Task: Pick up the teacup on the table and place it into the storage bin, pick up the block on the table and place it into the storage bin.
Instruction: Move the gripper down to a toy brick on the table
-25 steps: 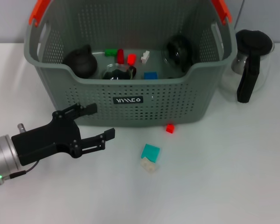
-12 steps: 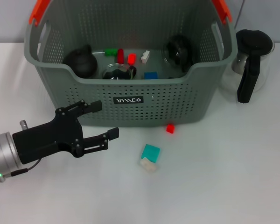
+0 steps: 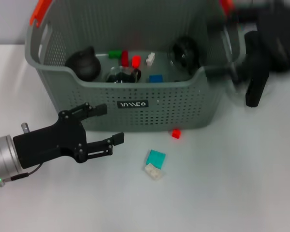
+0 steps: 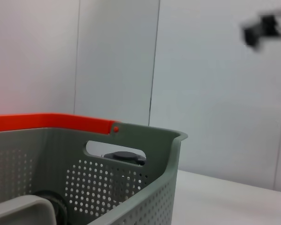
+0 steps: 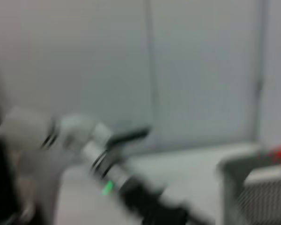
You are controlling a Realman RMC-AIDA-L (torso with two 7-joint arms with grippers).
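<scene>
The bin (image 3: 135,72) stands at the back of the white worktop (image 3: 222,193), its orange-red handle ends up at the far corners and a small black label (image 3: 132,103) on its near wall. Inside it lie a dark round teapot-like vessel (image 3: 83,64) on the left, a dark glassy vessel (image 3: 185,50) on the right, another dark glass item (image 3: 121,75) near the front wall, and small red, green, white and blue blocks scattered between them. The left pincer (image 3: 104,124) hangs low over the worktop just in front of the bin's left half, its two black fingers spread open with nothing between them, pointing toward the right. On the worktop in front of the bin, well apart from that pincer, a teal block (image 3: 156,157) lies touching a cream-white piece (image 3: 152,170), and a small red block (image 3: 176,133) sits close to the bin's near wall. No teacup can be made out on the worktop. The right arm (image 3: 268,29) shows only as a dark blurred mass above the bin's far right corner; the right pincer is open. A black handle (image 3: 255,72) of a jug stands beside the bin on the right, partly hidden by that blur. The left wrist view shows the bin's rim and an orange-red handle (image 4: 51,123) against a pale wall.
</scene>
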